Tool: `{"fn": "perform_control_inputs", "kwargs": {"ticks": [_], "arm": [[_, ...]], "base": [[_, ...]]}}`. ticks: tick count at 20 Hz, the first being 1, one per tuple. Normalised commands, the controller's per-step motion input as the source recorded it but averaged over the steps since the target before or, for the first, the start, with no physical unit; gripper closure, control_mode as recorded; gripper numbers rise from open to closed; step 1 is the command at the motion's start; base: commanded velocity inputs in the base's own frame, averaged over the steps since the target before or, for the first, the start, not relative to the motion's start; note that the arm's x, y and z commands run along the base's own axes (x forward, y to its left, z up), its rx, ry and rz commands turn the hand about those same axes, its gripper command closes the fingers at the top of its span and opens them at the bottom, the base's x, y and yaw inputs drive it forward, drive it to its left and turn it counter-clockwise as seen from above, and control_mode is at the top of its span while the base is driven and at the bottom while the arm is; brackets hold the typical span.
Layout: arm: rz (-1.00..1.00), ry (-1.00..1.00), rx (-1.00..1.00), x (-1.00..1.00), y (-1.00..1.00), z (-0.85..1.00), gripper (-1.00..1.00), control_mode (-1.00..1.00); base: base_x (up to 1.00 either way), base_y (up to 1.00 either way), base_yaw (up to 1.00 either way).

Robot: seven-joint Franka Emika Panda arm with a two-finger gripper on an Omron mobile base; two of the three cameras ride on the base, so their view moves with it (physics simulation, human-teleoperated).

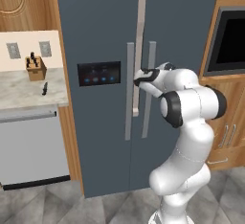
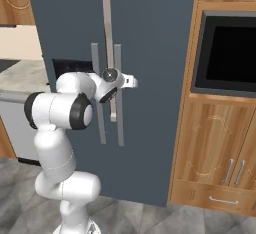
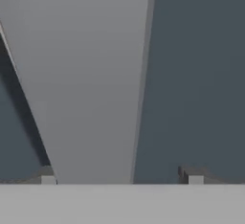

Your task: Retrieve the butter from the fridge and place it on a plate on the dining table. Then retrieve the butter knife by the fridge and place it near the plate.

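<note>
The fridge [image 1: 105,31] is tall and slate-blue, and both its doors look closed, so the butter is hidden. My gripper [image 1: 138,79] is up against the door seam at mid height. In the hand view my gripper [image 3: 120,176] stands open around a long grey handle [image 3: 91,98]. The handle lies close to the left fingertip [image 3: 48,178], with a gap to the right one. The butter knife [image 1: 44,88] lies on the stone counter [image 1: 19,94] left of the fridge. The plate and the dining table are out of view.
A wooden knife block [image 1: 36,68] stands on the same counter behind the butter knife. A grey dishwasher [image 1: 31,146] sits under that counter. To the right of the fridge, a black wall oven [image 2: 227,53] sits in wooden cabinets [image 2: 215,148].
</note>
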Motion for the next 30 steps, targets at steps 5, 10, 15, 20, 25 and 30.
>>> {"fn": "perform_control_inputs", "kwargs": {"ticks": [5,10,15,20,25,30], "arm": [[0.00,0.11,0.00,-0.16,-0.04,0.17,1.00,-1.00],[0.01,0.06,-0.01,-1.00,-0.44,0.49,1.00,-1.00],[0.12,0.16,0.01,-1.00,-0.80,0.56,1.00,-1.00],[0.12,0.13,0.10,-1.00,-1.00,0.25,1.00,-1.00],[0.07,0.23,0.11,-1.00,-1.00,0.53,1.00,-1.00],[0.04,0.12,-0.08,-0.63,-0.26,0.43,1.00,-1.00]], "base": [[0.00,0.00,0.00],[0.00,0.00,0.00],[0.00,0.00,0.00],[0.00,0.00,0.00],[0.00,0.00,0.00],[0.00,0.00,0.00]]}}
